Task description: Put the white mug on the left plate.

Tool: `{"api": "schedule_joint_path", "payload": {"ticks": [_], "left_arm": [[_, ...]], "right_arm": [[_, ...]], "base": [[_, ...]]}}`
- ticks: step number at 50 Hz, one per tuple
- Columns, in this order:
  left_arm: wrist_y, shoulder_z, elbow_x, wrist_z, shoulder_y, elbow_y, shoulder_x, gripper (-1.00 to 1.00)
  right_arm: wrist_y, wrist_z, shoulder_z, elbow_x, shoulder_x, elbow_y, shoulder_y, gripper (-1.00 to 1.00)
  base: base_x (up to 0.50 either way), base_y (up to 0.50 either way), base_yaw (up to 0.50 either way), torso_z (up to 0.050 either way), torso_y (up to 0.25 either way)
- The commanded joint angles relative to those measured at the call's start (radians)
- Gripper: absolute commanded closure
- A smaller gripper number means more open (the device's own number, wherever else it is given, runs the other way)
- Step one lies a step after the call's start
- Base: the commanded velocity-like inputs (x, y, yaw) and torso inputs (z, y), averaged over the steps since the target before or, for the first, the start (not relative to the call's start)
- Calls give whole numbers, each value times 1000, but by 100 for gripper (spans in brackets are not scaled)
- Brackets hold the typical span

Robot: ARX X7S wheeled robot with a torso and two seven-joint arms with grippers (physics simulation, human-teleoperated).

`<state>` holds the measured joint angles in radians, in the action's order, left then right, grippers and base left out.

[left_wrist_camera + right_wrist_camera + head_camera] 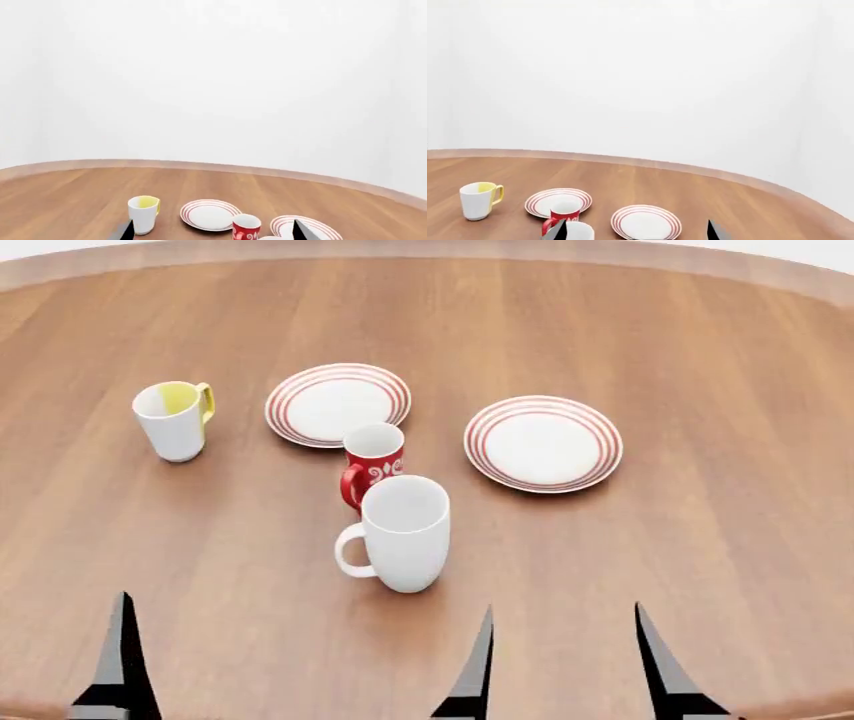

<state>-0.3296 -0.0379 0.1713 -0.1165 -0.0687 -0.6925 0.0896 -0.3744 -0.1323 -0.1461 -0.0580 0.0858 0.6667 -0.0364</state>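
Note:
The white mug (400, 535) stands upright near the front of the table, its handle to the left. It also shows in the right wrist view (579, 232), beside one finger. The left plate (336, 403) lies empty farther back, beyond the red patterned mug (374, 462); the plate also shows in the left wrist view (210, 215). My right gripper (563, 640) is open and empty, in front of the white mug and to its right. My left gripper (212, 232) is open and empty; in the head view only one finger (120, 660) shows, at the front left.
A white mug with yellow inside (174, 420) stands to the left of the left plate. A second ringed plate (543, 442) lies at the right. The red mug stands close behind the white mug. The round wooden table (694, 540) has a raised rim at the back.

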Motion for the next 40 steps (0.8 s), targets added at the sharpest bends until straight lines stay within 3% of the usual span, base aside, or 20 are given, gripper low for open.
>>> {"api": "schedule_joint_path", "payload": {"ticks": [1, 11, 40], "left_arm": [[-136, 36, 106, -35, 18, -201, 17, -100], [-133, 27, 112, -55, 20, -211, 34, -100], [-111, -11, 109, -90, 9, -221, 74, -100]], "right_arm": [[-107, -30, -46, -51, 23, 164, 22, -100], [-108, -46, -66, -54, 34, 177, 31, -100], [-160, -67, -84, -31, 56, 216, 49, -100]], "base": [[0, 0, 0, 0, 0], [52, 0, 0, 0, 0], [500, 0, 0, 0, 0]]}}
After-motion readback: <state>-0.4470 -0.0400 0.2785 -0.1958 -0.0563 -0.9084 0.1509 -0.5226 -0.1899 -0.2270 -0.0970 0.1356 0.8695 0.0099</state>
